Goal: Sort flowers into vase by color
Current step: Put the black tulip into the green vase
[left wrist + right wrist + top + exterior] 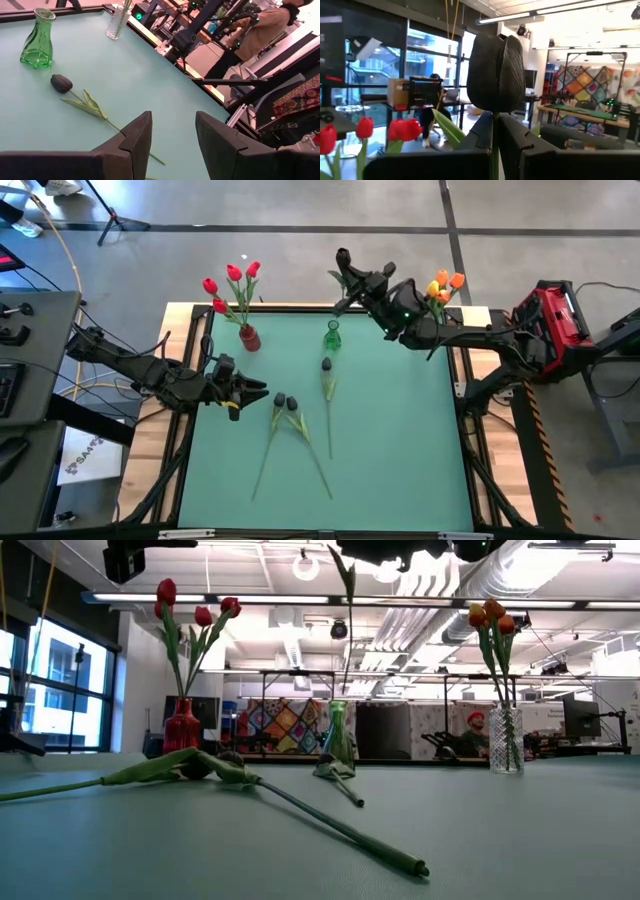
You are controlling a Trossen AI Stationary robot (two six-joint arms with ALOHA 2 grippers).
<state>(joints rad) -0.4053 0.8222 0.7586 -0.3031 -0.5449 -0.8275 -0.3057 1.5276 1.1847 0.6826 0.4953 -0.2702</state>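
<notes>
The green table (400,460) fills the middle of the room, with both dark arms reaching in from its sides. From above, the right arm comes in from three o'clock and ends near twelve, where the right gripper (345,280) has its fingers clamped tight on the stem of a black flower (496,72). That flower stands upright in the grip, bud at the top, its stem running straight down between the fingers; from table height only part of the thin stem shows, and the bud is cut off above.

The left gripper (255,392) sits at nine o'clock, well above the table, fingers parted with nothing between them.

Three vases stand along the far edge. The red vase (249,338) at eleven o'clock holds the red flowers (232,283), heads up and fanned out. The clear vase (506,740) at one o'clock holds the orange flowers (445,285); from above it is mostly hidden behind the right arm. The green vase (332,337) stands near twelve, just below the right gripper.

Three black flowers lie flat on the table. One (326,366) is just beside the green vase, bud toward twelve, stem running to six. The other pair (285,402) lies near the centre, buds close together by the left gripper, stems splaying toward six. From table height their buds are hard to tell from the leaves.
</notes>
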